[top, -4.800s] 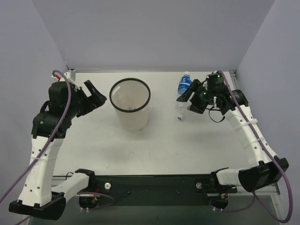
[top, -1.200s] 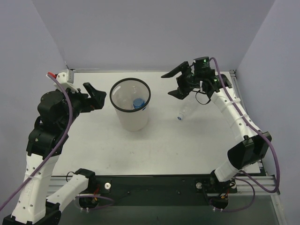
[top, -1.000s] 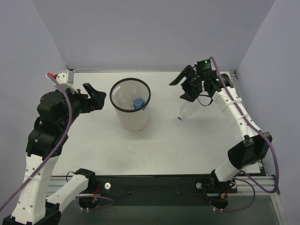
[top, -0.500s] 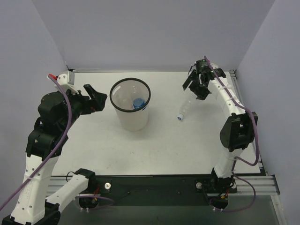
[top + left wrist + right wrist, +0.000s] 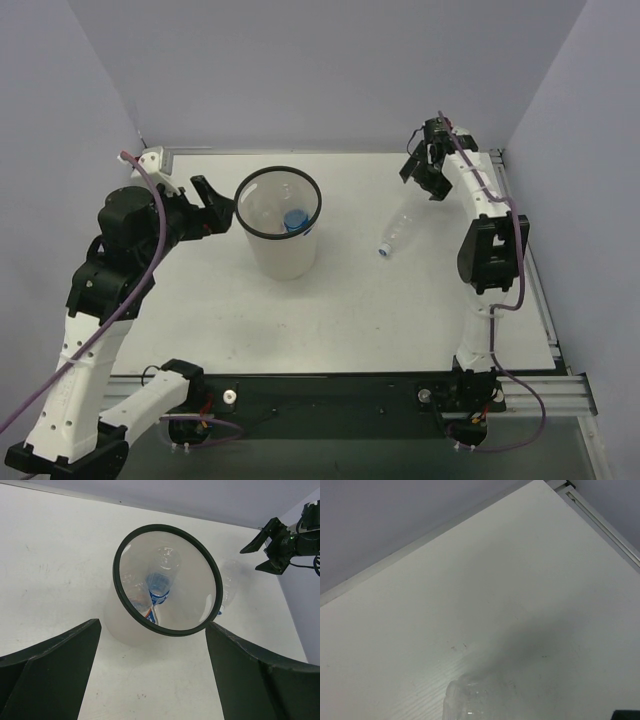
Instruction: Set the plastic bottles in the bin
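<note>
Progress as the top view shows it: a blue bottle (image 5: 294,220) sits inside the bin (image 5: 282,262), while the plain bottle (image 5: 396,231) lies on its side on the table (image 5: 350,310), well to the right of the bin. The right gripper (image 5: 421,181) hangs over the far right corner, near that bottle but not touching it, and holds nothing. The left gripper (image 5: 218,208) hovers just left of the bin, fingers spread and empty.

Left wrist view: one bottle shows down inside the bin, the blue one, its label with a touch of red. The plain bottle shows dimly past the bin's right wall. The right gripper, seen far off, has its fingers apart.

Right wrist view: bare table with the clear end of the plain bottle at the bottom edge. This gripper's own fingers are barely in frame.

I judge one of the two bottles done. The plain bottle is left to be picked up and dropped in.
</note>
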### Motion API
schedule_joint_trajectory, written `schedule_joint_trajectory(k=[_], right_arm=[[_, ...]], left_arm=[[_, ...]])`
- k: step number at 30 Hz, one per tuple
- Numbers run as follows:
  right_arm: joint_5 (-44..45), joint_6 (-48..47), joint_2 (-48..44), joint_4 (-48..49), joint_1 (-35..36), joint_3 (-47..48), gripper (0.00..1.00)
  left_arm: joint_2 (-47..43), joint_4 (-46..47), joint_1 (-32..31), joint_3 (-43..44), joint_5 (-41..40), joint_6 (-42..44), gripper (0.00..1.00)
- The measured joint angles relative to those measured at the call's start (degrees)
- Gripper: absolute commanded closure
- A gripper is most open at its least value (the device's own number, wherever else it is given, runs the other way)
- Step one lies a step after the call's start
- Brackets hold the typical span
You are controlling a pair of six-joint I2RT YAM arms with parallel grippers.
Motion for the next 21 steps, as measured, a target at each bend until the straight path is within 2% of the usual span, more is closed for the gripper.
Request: schedule_joint_trajectory(k=[21], right_arm=[[1.4,-4.0,11.3,0.7,-1.7,2.5,0.27]], left_arm=[[3.3,0.1,-1.8,0.0,-2.3,-0.9,0.03]])
